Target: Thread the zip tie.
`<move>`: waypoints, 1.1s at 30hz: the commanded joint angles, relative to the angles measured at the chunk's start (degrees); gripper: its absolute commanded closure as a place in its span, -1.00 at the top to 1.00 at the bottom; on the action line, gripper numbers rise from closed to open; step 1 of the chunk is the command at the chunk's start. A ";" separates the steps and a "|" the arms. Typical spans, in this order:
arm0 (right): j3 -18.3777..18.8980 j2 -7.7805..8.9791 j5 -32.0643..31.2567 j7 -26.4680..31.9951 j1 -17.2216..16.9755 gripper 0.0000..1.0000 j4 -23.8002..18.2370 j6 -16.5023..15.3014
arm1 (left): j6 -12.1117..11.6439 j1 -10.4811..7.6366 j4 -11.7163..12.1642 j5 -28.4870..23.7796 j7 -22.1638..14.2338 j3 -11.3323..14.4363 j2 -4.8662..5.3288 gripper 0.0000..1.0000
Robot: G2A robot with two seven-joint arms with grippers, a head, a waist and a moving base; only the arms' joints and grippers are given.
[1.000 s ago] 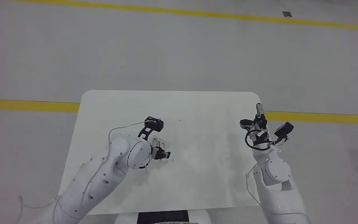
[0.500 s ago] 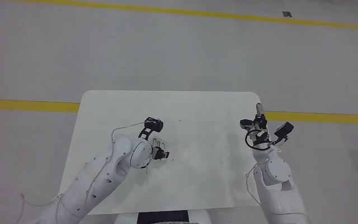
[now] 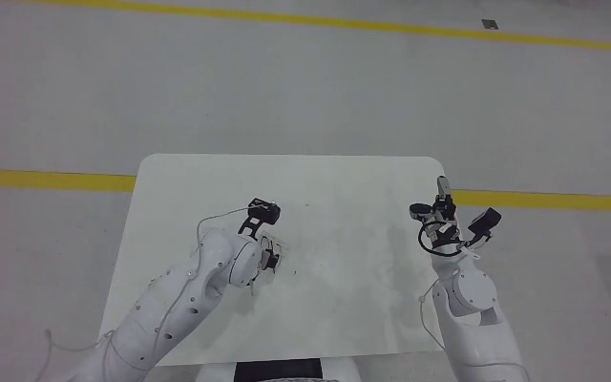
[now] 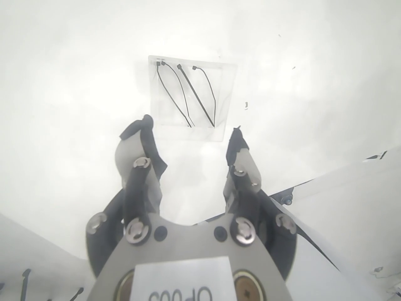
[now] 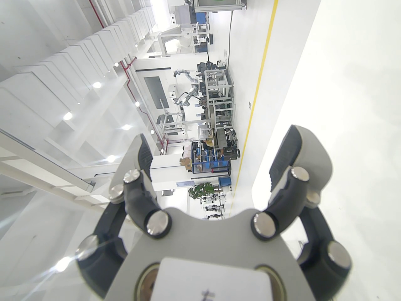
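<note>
Several black zip ties lie side by side in a shallow clear tray on the white table. My left gripper hangs just short of the tray's near edge, open, with nothing between its black-taped fingertips. In the top view the left arm's wrist is over the table's left-middle part. My right gripper is held up at the table's right edge. It is open and empty, pointing out into the room.
The table's right edge runs beside the right arm. A few small dark specks lie on the table near the tray. A yellow floor line passes behind the table.
The left arm has shifted slightly to the right and its wrist has turned a little. The right arm has kept still.
</note>
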 commanded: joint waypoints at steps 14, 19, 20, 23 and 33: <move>0.00 0.00 0.00 0.00 0.00 1.00 0.00 0.00 | 0.00 -0.76 6.12 0.17 2.09 0.46 -1.92 -0.66; 0.00 0.00 0.00 0.00 0.00 1.00 0.00 0.00 | 0.00 -1.28 8.34 -0.08 2.74 0.59 -2.52 -0.70; 0.00 0.00 0.00 0.00 0.00 1.00 0.00 0.00 | 0.00 -1.44 9.12 -0.53 2.75 0.63 -2.67 -0.70; 0.00 0.00 0.00 0.00 0.00 1.00 0.00 0.00 | 0.00 -1.99 10.75 -1.12 3.30 0.75 -2.97 -0.74; 0.00 0.00 0.00 0.00 0.00 1.00 0.00 0.00 | 0.00 -3.86 14.46 -2.85 4.69 1.08 -3.76 -0.78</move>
